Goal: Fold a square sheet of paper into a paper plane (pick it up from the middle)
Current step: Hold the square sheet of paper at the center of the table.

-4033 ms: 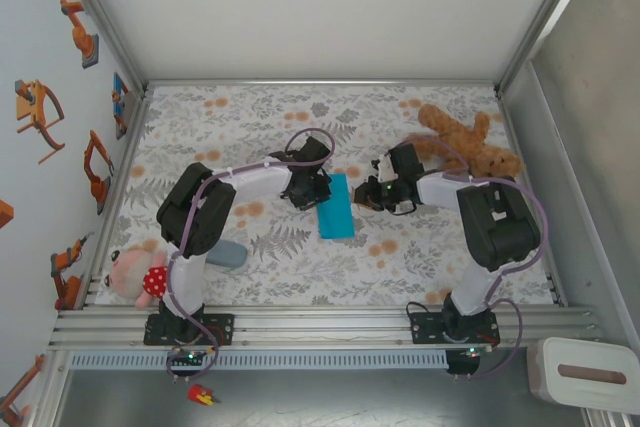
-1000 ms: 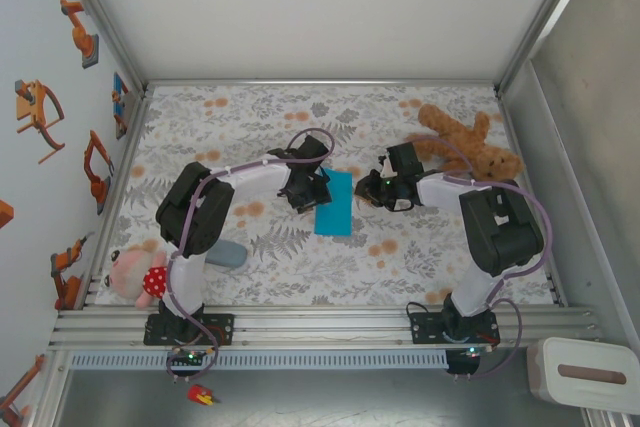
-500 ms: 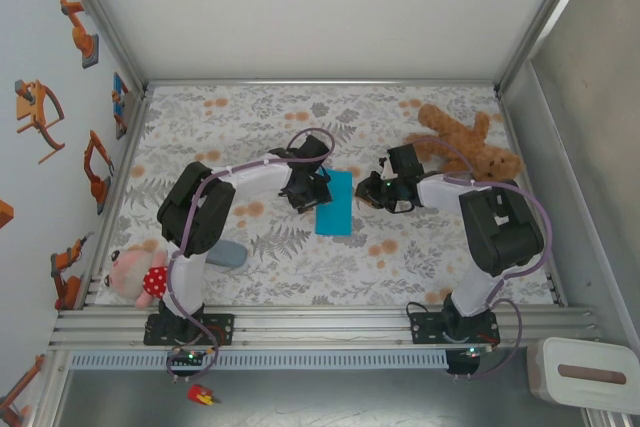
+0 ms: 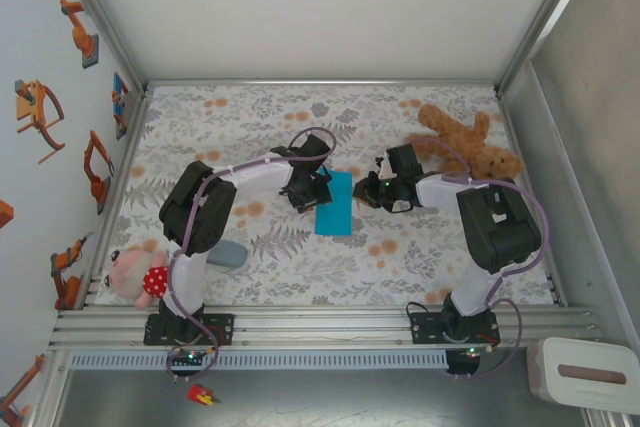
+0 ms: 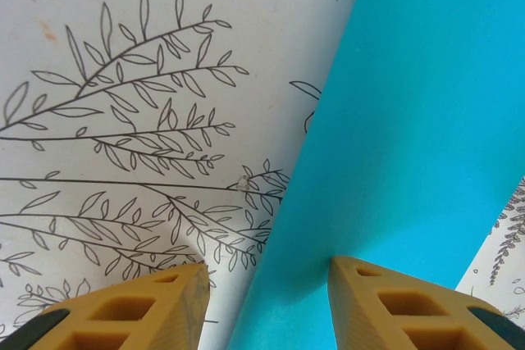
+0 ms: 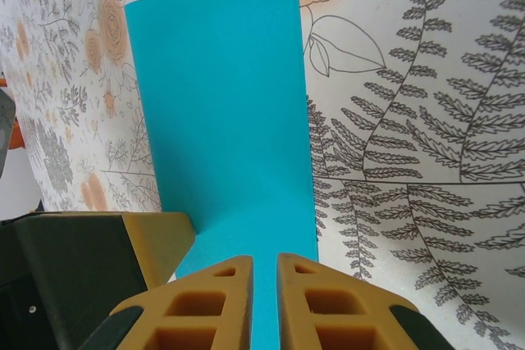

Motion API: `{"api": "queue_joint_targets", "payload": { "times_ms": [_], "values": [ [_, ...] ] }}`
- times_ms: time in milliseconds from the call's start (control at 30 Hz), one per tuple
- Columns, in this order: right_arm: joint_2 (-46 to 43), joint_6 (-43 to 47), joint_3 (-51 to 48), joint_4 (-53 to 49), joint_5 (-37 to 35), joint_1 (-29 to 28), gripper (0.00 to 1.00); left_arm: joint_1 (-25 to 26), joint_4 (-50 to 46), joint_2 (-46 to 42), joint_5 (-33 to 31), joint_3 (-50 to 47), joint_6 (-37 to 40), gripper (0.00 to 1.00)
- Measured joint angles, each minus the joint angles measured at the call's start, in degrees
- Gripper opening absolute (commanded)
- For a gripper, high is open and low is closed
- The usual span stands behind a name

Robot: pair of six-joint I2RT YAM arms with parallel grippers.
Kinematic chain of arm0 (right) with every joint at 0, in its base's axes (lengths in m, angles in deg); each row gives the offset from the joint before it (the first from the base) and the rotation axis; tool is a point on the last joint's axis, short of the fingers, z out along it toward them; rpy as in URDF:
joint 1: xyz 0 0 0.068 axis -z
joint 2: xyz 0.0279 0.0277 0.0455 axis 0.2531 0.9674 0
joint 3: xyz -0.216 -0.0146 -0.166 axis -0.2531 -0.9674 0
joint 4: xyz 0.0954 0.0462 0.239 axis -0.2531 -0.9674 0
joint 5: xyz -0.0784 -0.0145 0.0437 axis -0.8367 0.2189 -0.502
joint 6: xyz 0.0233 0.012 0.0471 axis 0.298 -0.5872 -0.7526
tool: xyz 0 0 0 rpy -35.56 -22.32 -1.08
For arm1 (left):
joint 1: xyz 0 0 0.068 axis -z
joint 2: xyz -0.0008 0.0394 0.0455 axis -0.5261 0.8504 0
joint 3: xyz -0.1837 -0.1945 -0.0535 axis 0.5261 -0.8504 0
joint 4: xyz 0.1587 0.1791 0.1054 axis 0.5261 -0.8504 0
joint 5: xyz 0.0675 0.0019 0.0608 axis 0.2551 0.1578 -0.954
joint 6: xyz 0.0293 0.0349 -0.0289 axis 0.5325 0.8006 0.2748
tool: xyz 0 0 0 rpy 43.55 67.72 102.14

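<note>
One turquoise-blue paper sheet (image 4: 334,204) lies on the floral tabletop (image 4: 200,127); left hand (image 5: 267,272) apart astride its edge, right hand (image 6: 264,264) nearly together, cannot tell if gripping.

Teddy bear (image 4: 470,144), pink plush (image 4: 135,275) (floral cloth (image 4: 200,127))

The left arm (image 4: 200,212) rises from its base at 6 o'clock, bends at the elbow and reaches toward 3 o'clock; its left end effector (image 4: 312,193) hangs low, yellow fingers (image 5: 148,309) standing well apart. The right arm (image 4: 495,227) mirrors it, reaching toward 9 o'clock; the right end effector (image 4: 368,194) has its fingers (image 6: 328,301) drawn almost together, a thin slit between.
</note>
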Motion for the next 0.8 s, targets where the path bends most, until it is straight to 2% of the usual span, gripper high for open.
{"api": "queue_joint_targets", "payload": {
  "times_ms": [800],
  "values": [
    [5.3,0.8,1.4,1.0,4.5,-2.4,0.13,0.0,-1.7,1.2,0.1,1.5,0.1,0.45]
  ]
}}
